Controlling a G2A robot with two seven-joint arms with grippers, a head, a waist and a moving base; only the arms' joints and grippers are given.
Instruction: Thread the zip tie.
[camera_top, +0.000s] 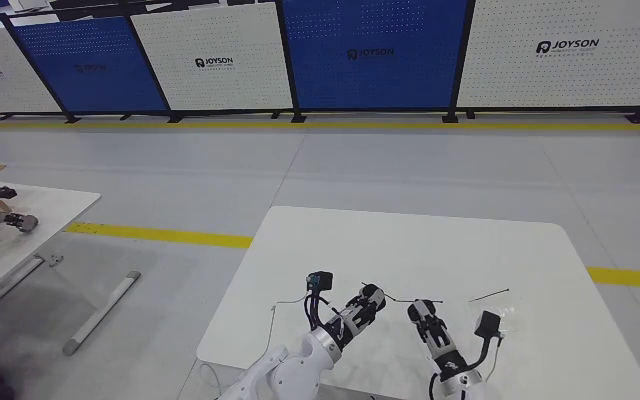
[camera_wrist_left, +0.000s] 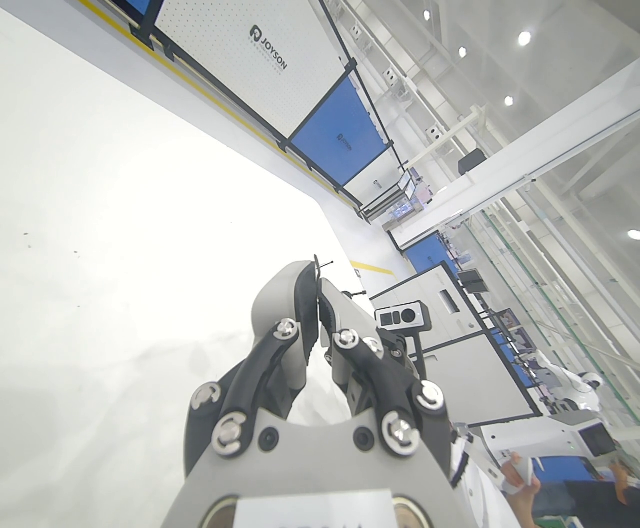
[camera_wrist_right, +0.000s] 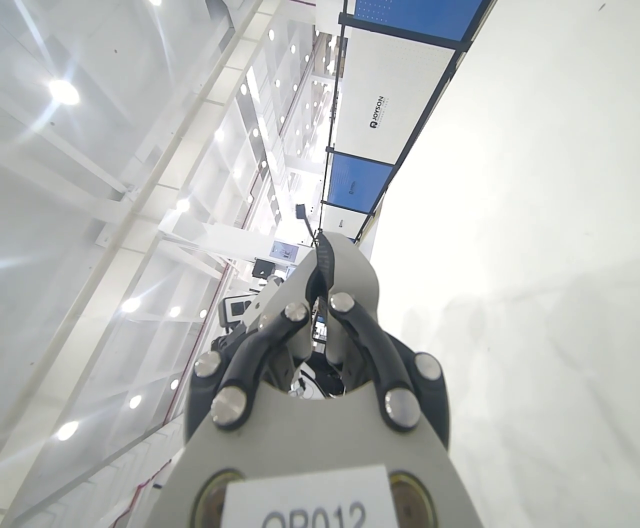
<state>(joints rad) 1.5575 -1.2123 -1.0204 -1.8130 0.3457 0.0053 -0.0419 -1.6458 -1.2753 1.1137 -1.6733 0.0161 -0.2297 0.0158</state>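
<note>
Item, work surface: white rectangular table with rounded corners (camera_top: 500, 250), both arms coming in over its near edge. Item, left gripper (camera_top: 372, 294): grey two-finger claw with black pads, fingers pressed together (camera_wrist_left: 295, 295) on one zip tie; a fine black sliver stands out at the tips in the left wrist view. Item, right gripper (camera_top: 415, 308): same pattern, just beside the left one and likewise closed, pinching a second, separate zip tie. Item, two thin black plastic zip ties (camera_top: 396, 300): held above the table, one in each claw, meeting at a small head midway between the claws, with a short end overhanging each claw outward. In the right wrist view a small square head (camera_wrist_right: 301, 211) projects on a thin stalk past the fingertips. Judgement: each arm has its own tie; the right-held tip already meets the left-held tie's head, so threading turns on feeding that tip through. Item, third thin black strand (camera_top: 489, 294): loose on the table, beyond the right gripper.
</note>
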